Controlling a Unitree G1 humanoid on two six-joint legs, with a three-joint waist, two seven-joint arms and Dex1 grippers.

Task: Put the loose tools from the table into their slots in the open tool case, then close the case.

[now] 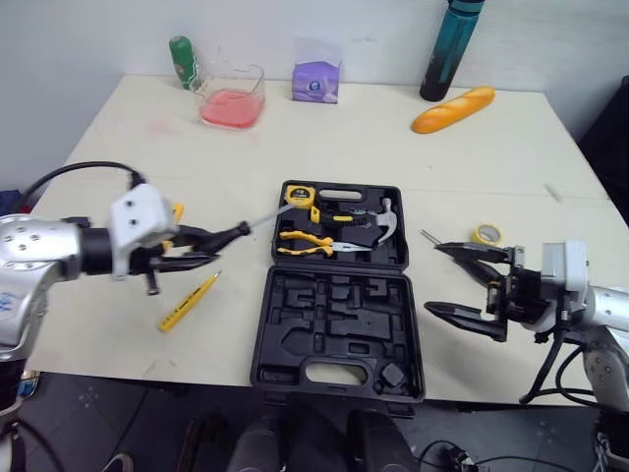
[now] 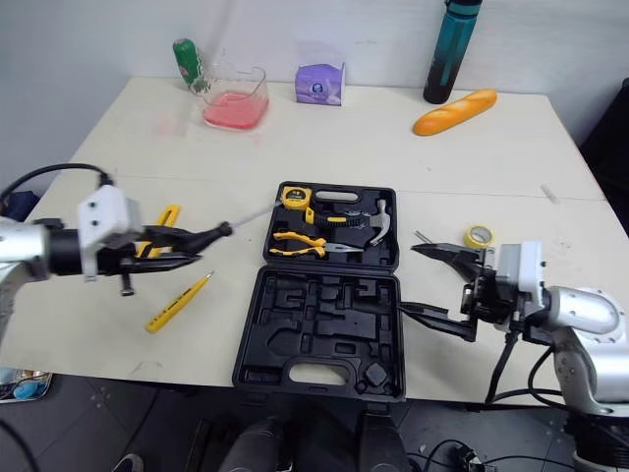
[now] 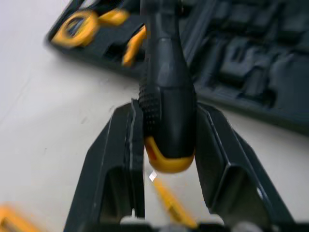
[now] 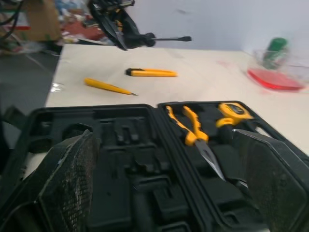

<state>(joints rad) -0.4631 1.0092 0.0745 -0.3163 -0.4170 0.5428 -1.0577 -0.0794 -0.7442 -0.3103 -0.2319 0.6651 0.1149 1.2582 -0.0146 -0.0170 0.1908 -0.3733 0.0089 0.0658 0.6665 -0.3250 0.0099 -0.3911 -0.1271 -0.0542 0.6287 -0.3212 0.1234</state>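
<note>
Above the table, left pincer pinches a screwdriver; right pincer gapes beside the open case.

The left arm and right arm wear rounded silver-grey shells, and each ends in a boxy white wrist housing. The left gripper and right gripper are black, with long tapered fingers faced in a fine mesh texture. A thick black cable arcs over the left arm, and thinner black cables hang under the right.
</note>
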